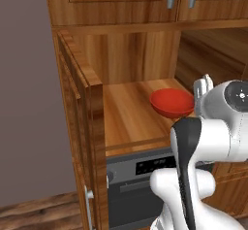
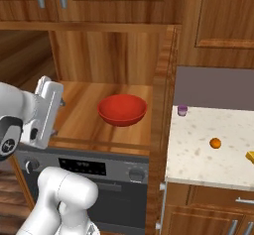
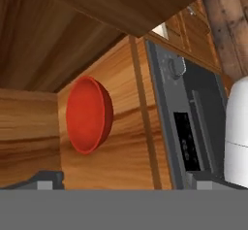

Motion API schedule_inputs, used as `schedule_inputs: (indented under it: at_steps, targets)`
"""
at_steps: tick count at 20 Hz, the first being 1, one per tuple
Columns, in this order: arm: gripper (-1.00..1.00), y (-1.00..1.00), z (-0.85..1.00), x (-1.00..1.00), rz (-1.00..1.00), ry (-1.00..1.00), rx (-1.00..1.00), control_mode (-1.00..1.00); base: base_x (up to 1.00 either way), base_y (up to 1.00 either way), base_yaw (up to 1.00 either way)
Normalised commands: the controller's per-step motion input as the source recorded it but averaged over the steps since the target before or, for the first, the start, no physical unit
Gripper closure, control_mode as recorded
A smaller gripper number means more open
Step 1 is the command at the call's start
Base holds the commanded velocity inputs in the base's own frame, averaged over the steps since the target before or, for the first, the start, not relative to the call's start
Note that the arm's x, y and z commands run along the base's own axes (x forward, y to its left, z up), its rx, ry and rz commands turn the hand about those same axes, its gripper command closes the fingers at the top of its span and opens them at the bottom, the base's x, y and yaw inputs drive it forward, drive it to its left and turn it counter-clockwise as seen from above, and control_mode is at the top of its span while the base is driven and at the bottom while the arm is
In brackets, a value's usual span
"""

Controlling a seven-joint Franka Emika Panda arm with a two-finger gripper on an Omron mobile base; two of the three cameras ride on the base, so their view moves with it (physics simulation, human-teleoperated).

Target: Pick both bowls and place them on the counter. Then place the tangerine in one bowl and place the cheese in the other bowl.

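A glossy red bowl (image 2: 122,109) (image 1: 171,102) (image 3: 88,115) sits upright on the brown wooden shelf board inside the open cabinet niche. My gripper (image 3: 123,179) (image 2: 58,117) hovers at the shelf's front edge, to the left of the bowl in the right base view and apart from it. Its fingers are open with nothing between them. To the right, on the speckled beige counter (image 2: 198,152), lie the small orange tangerine (image 2: 215,143) and the yellow cheese (image 2: 250,155) wedge at the frame's edge.
A small purple cup (image 2: 182,110) stands at the counter's back left corner. An oven (image 2: 99,168) (image 1: 140,175) sits directly under the shelf. An open cabinet door (image 1: 80,127) juts out on the left, and the other open door separates shelf from counter.
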Motion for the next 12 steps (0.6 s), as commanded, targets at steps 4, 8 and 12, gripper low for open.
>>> schedule_inputs:
  at_steps: [4,8,12]
  targets:
    - [-1.00,-0.01,-0.14,0.10,-0.34,-0.05,-0.01,-1.00,0.00,0.00,0.00]
    - [-1.00,-0.09,-0.22,0.03,-0.21,-0.10,-0.01,-1.00,0.00,0.00,0.00]
    - [-1.00,-0.11,-0.17,0.30,-0.19,-0.01,-0.01,-1.00,0.00,0.00,0.00]
